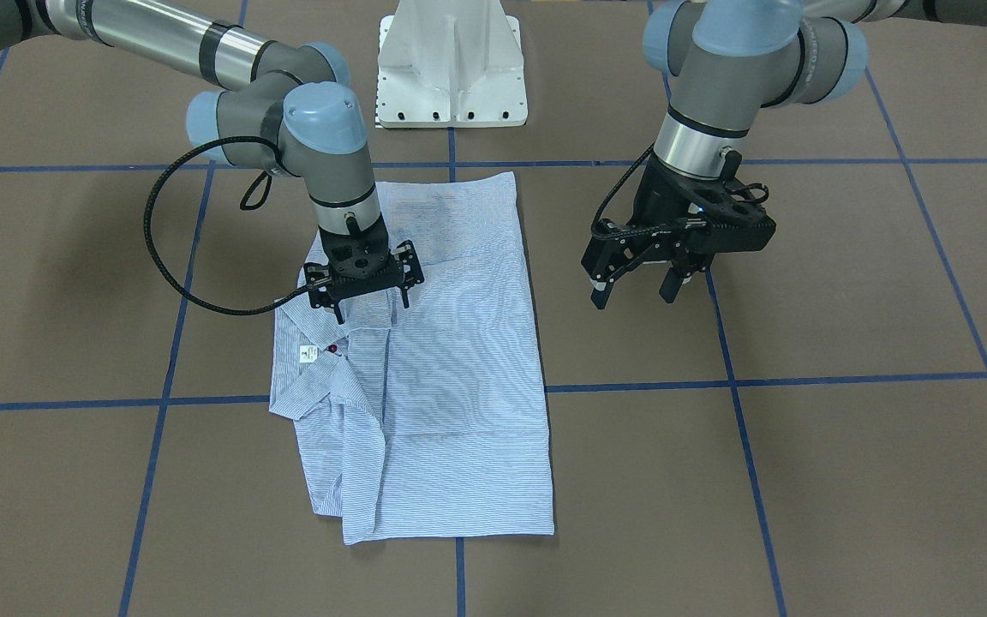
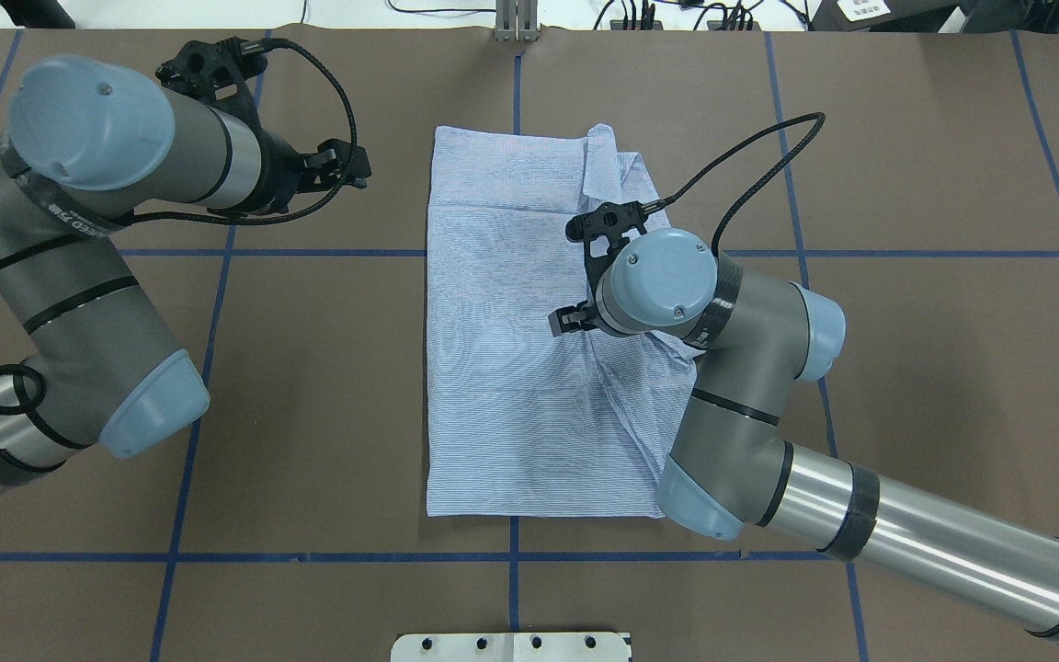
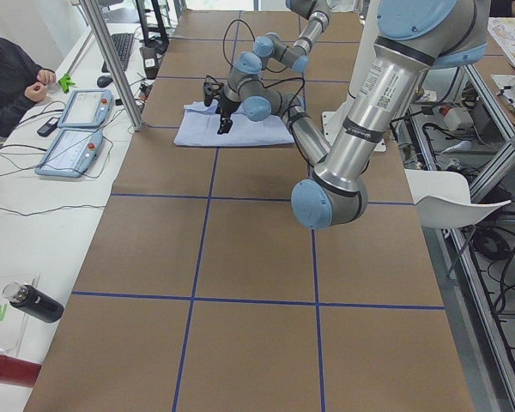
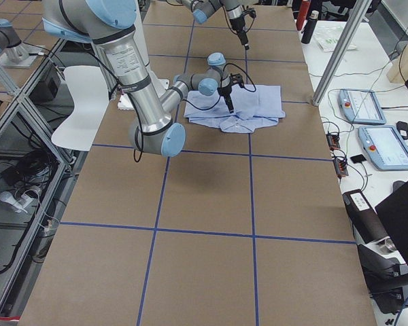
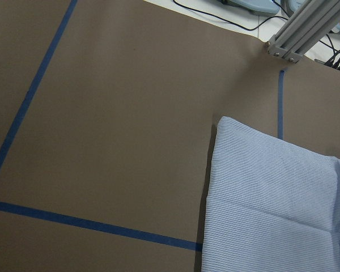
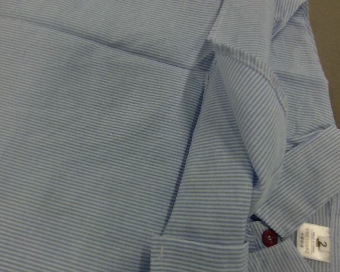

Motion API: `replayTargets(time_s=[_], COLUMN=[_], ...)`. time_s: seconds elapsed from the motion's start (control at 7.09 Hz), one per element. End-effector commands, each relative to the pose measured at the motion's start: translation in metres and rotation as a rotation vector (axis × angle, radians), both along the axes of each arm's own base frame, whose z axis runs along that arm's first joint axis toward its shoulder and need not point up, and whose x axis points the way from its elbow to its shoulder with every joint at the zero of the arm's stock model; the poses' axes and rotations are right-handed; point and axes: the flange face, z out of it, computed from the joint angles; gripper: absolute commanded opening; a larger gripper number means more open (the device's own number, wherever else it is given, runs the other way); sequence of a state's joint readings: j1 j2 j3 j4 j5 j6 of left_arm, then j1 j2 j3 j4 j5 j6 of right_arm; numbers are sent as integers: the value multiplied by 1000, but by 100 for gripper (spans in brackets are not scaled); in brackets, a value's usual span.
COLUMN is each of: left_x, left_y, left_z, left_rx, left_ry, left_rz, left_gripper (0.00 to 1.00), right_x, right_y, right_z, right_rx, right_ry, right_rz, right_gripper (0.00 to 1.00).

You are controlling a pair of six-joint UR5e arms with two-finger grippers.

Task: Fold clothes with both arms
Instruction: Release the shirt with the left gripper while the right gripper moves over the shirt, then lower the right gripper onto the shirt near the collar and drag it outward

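Right gripper [image 1: 373, 308] – pointing straight down over the shirt [image 1: 459, 360], fingers [image 1: 339, 310] spread wide with nothing between them. The tips sit at cloth level just beside the collar; I cannot tell whether they press into the fabric or stop just short of it. The wrist camera on this arm looks onto stripes only: a folded placket edge, a red button [image 6: 267, 238] and the white neck label [image 6: 314, 243] next to it.

Left gripper [image 1: 633, 298] – also wide, empty, tilted and held above bare table [image 1: 802, 471] off the shirt's edge on the robot's left. It is clear of the cloth. Its wrist camera takes in brown table, a blue tape line [image 5: 90, 225] and one squared corner of the shirt.

Shirt – lies flat in the middle of the table as a long, tidy rectangle. It straddles a crossing of the blue tape lines. The smooth folded panel runs along the side toward the left arm; the collar, label and bunched layers are on the side toward the right arm, where the outline is uneven.

Beyond that – the white pedestal [image 1: 451, 68] stands past the shirt's near end, between the two arms. A person [image 3: 9, 77] sits at a side bench with control pads [image 3: 73, 129].
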State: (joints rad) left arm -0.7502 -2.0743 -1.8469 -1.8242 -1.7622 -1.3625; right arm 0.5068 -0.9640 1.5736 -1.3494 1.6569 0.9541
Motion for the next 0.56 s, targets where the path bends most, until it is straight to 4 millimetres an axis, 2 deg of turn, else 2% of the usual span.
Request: replayTargets(time_s=[0.0, 0.42], left_x=[1, 2], left_y=[2, 1], left_z=[-2, -1], left_rx=[-2, -5], left_ry=[6, 6], left_rz=[2, 2], left_gripper=[100, 100], right_x=[-7, -11], right_y=[1, 8], right_z=[9, 15], right_rx=[2, -2], right_ry=[73, 84], right_rz=[-40, -53], right_gripper=[100, 100])
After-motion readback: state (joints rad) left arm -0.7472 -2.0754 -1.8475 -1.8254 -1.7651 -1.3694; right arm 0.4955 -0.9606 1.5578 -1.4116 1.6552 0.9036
